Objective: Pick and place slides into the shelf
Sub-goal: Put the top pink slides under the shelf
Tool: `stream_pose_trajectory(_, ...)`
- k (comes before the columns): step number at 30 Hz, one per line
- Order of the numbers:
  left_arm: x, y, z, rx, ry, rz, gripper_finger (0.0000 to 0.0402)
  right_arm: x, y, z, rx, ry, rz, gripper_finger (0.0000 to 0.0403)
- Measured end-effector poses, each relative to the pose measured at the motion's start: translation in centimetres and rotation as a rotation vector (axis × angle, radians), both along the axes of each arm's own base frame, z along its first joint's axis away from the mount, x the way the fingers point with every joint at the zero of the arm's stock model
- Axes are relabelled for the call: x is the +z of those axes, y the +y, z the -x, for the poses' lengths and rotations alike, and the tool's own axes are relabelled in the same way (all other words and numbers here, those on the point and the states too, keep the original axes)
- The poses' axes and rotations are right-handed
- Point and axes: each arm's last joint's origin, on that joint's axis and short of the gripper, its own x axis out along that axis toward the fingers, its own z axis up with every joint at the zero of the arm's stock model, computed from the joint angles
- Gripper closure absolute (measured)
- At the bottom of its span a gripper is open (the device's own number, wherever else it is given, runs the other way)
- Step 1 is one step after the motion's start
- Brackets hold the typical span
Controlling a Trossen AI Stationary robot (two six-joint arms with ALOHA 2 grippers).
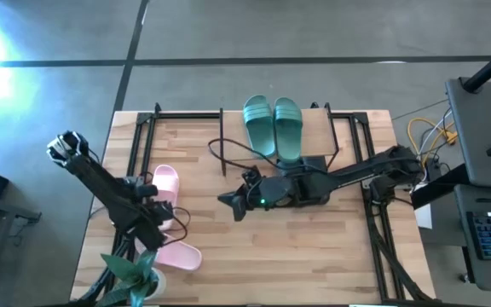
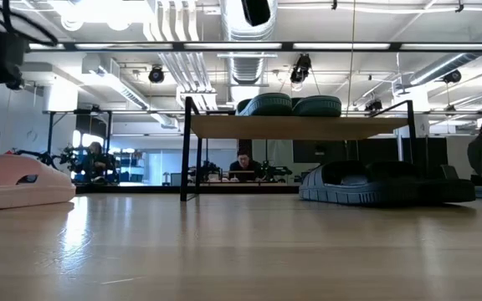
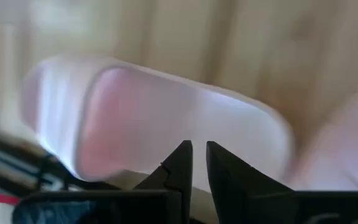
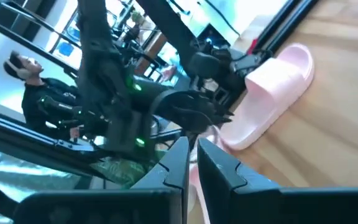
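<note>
Pale pink slides [image 1: 167, 183] lie beside the nearly closed, empty left tool [image 1: 162, 211], positioned for pickup; the closed right tool [image 1: 231, 201] waits mid-surface near the shelf [image 1: 348, 128].

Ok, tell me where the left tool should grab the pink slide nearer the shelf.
Grip the pink slide by its wide strap, one finger under the arch and one on top, entering through an open end. It lies sole-down, so the strap is the only raised, thin part.

Two dark jointed arms, black cables, green indicator light [image 1: 263, 203]
</note>
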Motion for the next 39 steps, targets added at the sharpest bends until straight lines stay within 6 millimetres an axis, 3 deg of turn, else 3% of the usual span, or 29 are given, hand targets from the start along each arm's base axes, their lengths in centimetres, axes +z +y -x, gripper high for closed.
stream_pose_trajectory(5,-2.2,0.1,-0.8,0.034,0.041,-0.046,0.0369,0.8,-0.2,0.8,0.012,0.020,0.057,0.0376)
stream_pose_trajectory(12,-3.6,-0.1,-2.7,0.108,0.013,0.080,0.0369,0.8,-0.4,1.4,0.019,0.074,0.085,0.0376)
stream_pose_trajectory(21,-4.6,2.6,-4.8,0.297,0.049,0.153,0.0368,0.2,-0.1,1.9,0.034,0.149,0.083,0.0376)
stream_pose_trajectory(31,-4.1,3.5,-6.1,0.324,-0.106,0.200,0.0368,0.2,0.2,2.3,0.050,0.186,0.110,0.0376)
stream_pose_trajectory(39,-0.3,3.0,-7.9,0.315,-0.443,0.290,0.0368,0.0,0.1,2.4,0.051,0.203,0.115,0.0376)
